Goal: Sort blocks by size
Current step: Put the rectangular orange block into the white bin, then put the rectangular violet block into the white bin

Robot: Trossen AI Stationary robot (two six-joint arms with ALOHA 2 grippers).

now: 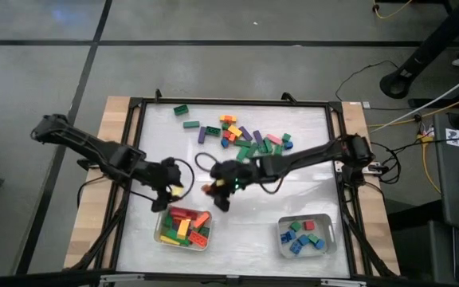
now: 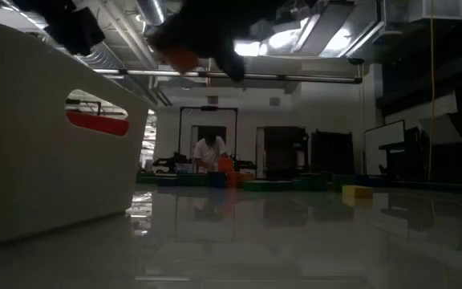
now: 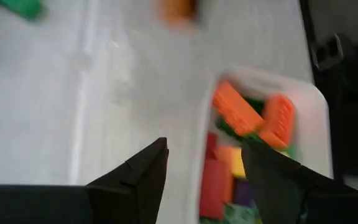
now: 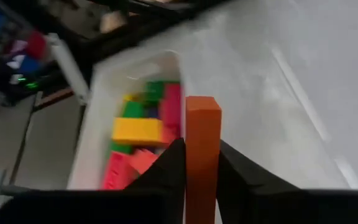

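Right claw point(image 4: 194, 163) pinches a long orange block point(image 4: 202, 149), carrying it just short of the left tray point(image 1: 166, 219) of long blocks. Best bet: get fully over the rim, then release low. The arm reaches across the worktop point(image 1: 293, 191); left claw point(image 3: 205, 163) hovers open above that tray.

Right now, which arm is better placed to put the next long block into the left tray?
The right arm. Its claw is shut on an orange block beside the tray of long blocks. The left claw is open and empty over that tray's edge.
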